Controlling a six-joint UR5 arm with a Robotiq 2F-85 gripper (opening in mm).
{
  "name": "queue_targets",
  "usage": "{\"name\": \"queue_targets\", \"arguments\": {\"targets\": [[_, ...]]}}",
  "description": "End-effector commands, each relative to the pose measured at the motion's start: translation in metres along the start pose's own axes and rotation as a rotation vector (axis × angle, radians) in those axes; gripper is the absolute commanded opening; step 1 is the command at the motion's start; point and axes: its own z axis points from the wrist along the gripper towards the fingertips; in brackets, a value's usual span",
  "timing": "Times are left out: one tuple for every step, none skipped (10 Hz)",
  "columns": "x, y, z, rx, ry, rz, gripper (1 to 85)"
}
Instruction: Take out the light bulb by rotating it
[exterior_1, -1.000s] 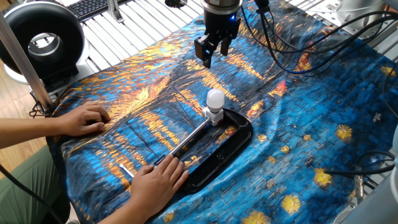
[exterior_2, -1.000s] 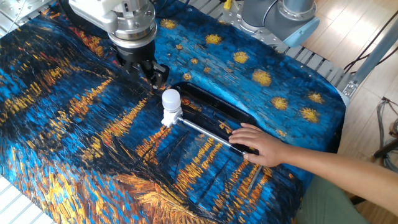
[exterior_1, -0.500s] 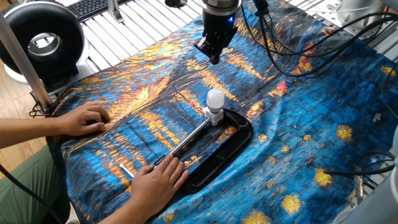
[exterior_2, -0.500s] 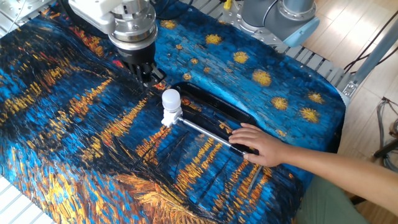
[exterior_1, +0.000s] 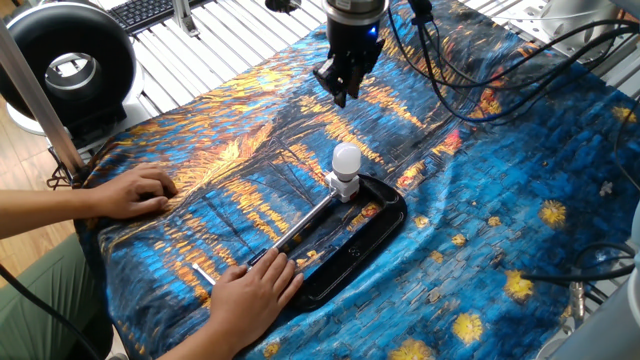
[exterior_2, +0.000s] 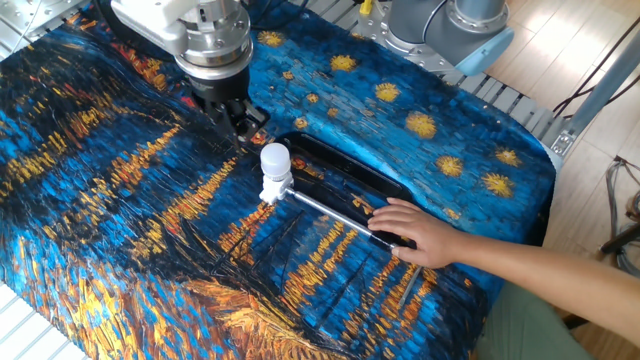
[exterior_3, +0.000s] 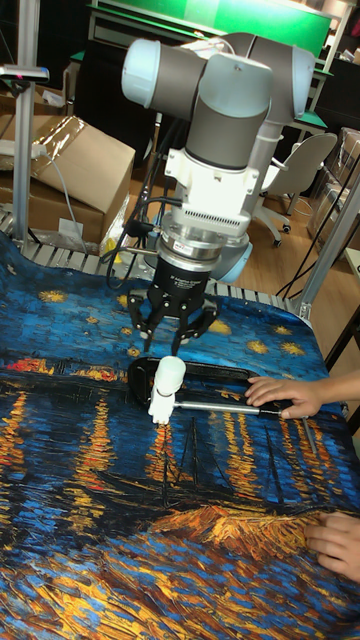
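White frosted bulb (exterior_1: 346, 157) (exterior_2: 275, 157) (exterior_3: 170, 372): upright, seated in a small white socket (exterior_1: 344, 186) (exterior_2: 274, 187) (exterior_3: 160, 405) at one end of a metal rod (exterior_1: 304, 217) (exterior_2: 330, 213) (exterior_3: 215, 407). Rod: is the screw of a black C-clamp. Clamp: rests on a blue and orange painted cloth (exterior_1: 500, 200) (exterior_2: 120, 230) (exterior_3: 90, 480) covering the table. Gripper (exterior_1: 342, 87) (exterior_2: 238, 118) (exterior_3: 172, 339): hangs above the cloth, apart from the bulb and just beyond it in the two fixed views; in the tall view its fingers point down directly over the globe; fingers drawn close together, nothing between them. One hand (exterior_1: 252, 291) (exterior_2: 412, 230) (exterior_3: 285, 394): pressed on the near end of the rod and clamp. Other hand (exterior_1: 135, 190) (exterior_3: 335, 543): flat on the cloth, well apart from the clamp. Black cables (exterior_1: 450, 60): trail from the arm across the cloth.
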Motion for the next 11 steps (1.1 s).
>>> {"name": "queue_targets", "arguments": {"targets": [[0.011,0.004,-0.002,-0.030,0.027,-0.057,85.0],[0.013,0.002,-0.002,-0.027,0.030,-0.066,85.0],[0.012,0.000,0.000,-0.014,0.029,-0.026,69.0],[-0.004,0.005,0.003,-0.012,-0.016,0.097,3.3],[-0.004,0.009,0.001,-0.025,-0.012,0.108,1.0],[-0.004,0.008,0.002,-0.023,-0.013,0.106,1.0],[-0.003,0.006,0.001,-0.019,-0.013,0.109,1.0],[-0.003,0.006,0.001,-0.020,-0.015,0.108,1.0],[-0.004,0.006,0.001,-0.023,-0.017,0.111,1.0],[-0.007,0.008,0.002,-0.029,-0.026,0.117,1.0],[-0.007,0.008,0.003,-0.031,-0.027,0.117,1.0]]}}
